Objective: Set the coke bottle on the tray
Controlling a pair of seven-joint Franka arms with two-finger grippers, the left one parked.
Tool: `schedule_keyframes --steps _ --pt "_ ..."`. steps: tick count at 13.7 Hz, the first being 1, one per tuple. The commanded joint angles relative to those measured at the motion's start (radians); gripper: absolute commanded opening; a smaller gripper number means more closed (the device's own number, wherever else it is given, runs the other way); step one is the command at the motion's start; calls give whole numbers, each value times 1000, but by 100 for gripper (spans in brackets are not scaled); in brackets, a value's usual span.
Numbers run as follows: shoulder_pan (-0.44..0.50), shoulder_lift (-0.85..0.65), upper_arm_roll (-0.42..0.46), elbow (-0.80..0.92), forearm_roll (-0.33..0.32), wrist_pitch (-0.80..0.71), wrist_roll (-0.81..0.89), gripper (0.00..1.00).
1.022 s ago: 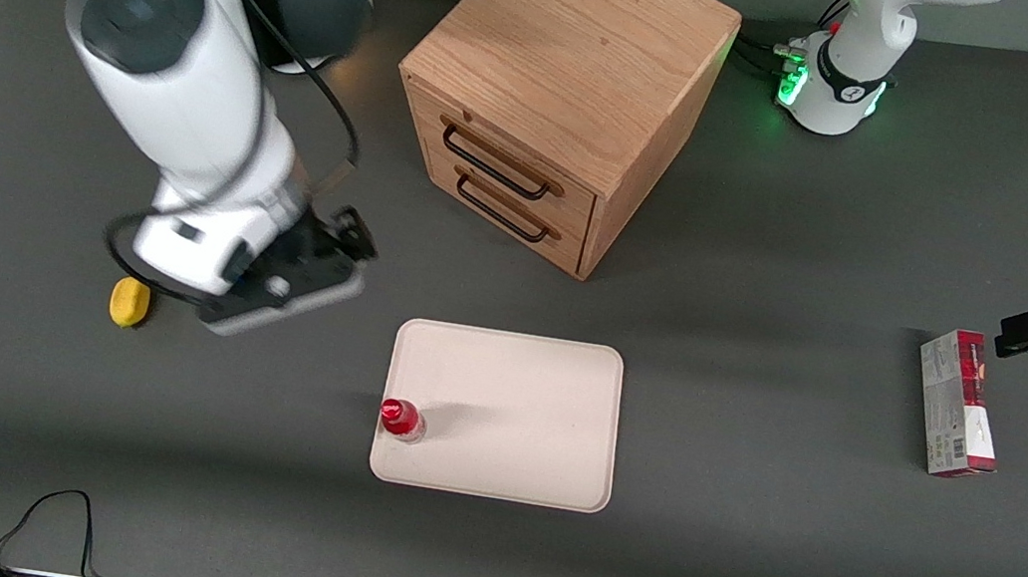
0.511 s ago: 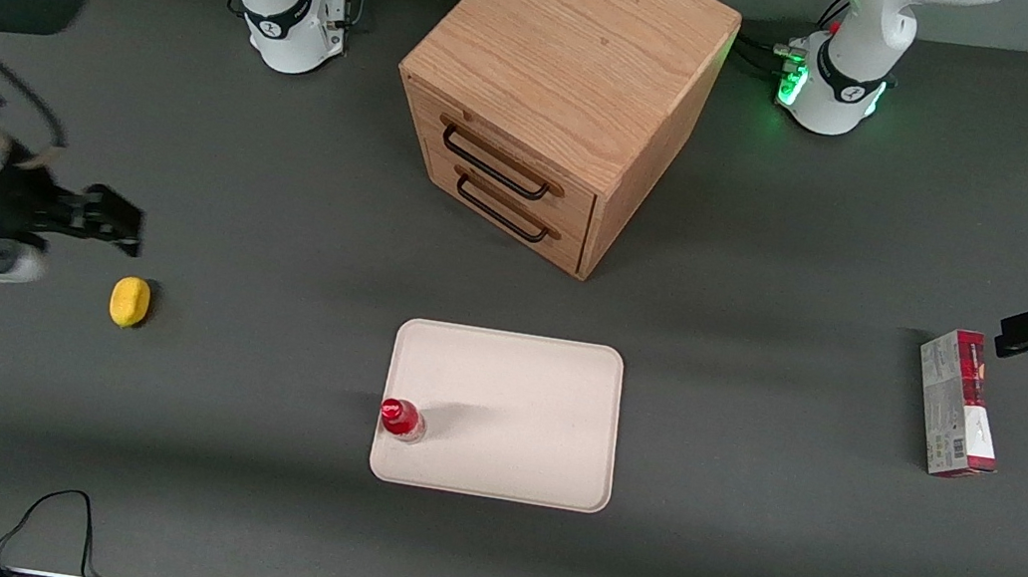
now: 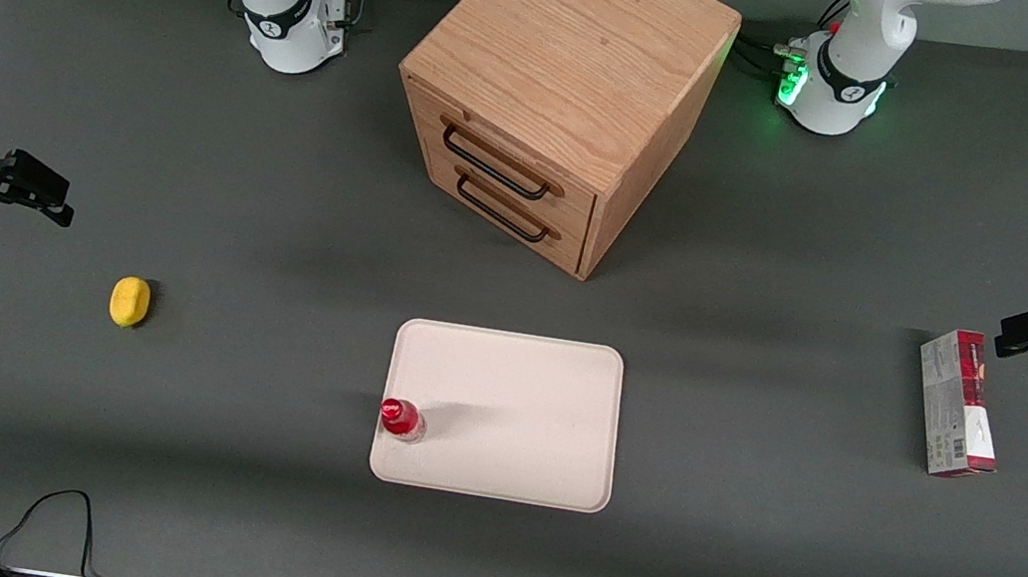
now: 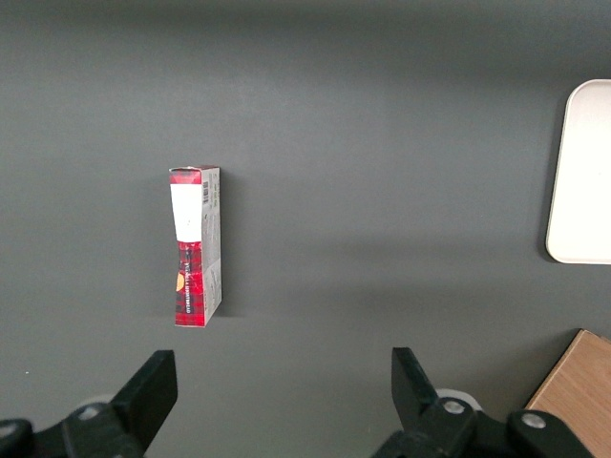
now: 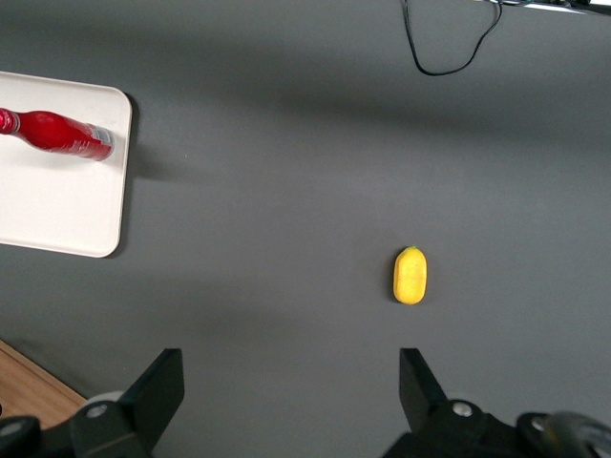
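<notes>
I read the job as done from here. The small red coke bottle with its red cap (image 3: pixel 401 419) stands upright on the large cream-white rectangular tray with rounded corners (image 3: pixel 509 399), in the lower middle of the front frame, just inside the tray's rim at the edge toward the working arm's end of the table. It sits close to that rim, so a nudge could tip it off, though it looks steady.

My gripper (image 3: pixel 35 191) hangs at the middle left edge of the front frame, well apart from the tray and clear of the bottle. In the right wrist view its two dark fingers (image 5: pixel 158 391) are spread wide with nothing between them; only bare grey table and the small yellow lemon (image 5: pixel 410 275) lie below. I judge the arm is still drawing away so that it cannot brush the bottle.

The light wooden two-drawer cabinet (image 3: pixel 556 98) fills the upper middle, and the red-and-grey carton (image 3: pixel 958 403) lies at the right edge, neither involved.
</notes>
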Motion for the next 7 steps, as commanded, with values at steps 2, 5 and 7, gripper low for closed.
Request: schedule_keyframes --steps 2,5,7 --pt "-15 -29 15 -34 -60 -1 -2 100" --pt "-15 -29 10 -40 -60 -3 -4 100" --pt "-14 -28 4 -40 -60 -15 -4 100"
